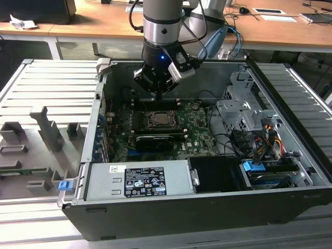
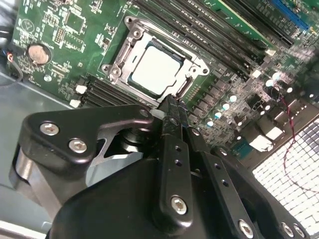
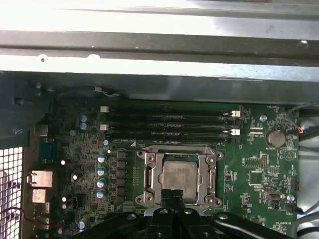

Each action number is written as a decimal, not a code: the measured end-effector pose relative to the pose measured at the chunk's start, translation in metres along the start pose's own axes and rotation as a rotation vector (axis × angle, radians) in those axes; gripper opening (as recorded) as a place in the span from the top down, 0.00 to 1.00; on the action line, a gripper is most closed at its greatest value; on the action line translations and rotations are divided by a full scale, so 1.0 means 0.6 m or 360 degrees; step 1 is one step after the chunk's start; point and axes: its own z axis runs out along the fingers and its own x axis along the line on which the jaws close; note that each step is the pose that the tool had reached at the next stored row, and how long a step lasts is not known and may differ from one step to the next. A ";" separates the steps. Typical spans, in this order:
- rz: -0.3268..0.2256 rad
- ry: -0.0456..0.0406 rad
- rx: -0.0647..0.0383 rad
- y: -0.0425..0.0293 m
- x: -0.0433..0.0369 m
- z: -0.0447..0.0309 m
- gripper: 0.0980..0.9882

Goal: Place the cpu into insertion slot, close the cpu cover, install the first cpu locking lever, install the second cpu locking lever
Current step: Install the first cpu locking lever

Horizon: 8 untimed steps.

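The cpu (image 2: 157, 69) lies flat in the insertion slot (image 1: 145, 120), framed by the cpu cover (image 2: 127, 50), which looks lowered. The gripper (image 2: 169, 102) has its fingers pressed together on nothing, tips at the socket's edge. In the first wrist view the socket sits between the tips and the memory slots (image 3: 169, 119). The exterior view shows the arm upright above the board.

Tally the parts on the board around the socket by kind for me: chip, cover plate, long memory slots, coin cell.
cpu: 1
cpu cover: 1
memory slots: 8
coin cell battery: 1
Total: 11
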 end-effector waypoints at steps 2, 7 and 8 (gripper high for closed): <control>0.0000 -0.0001 0.0000 0.000 0.000 0.000 0.99; 0.0000 -0.0001 -0.0001 0.000 0.012 0.001 0.99; 0.0000 -0.0001 -0.0001 0.001 0.015 0.001 0.99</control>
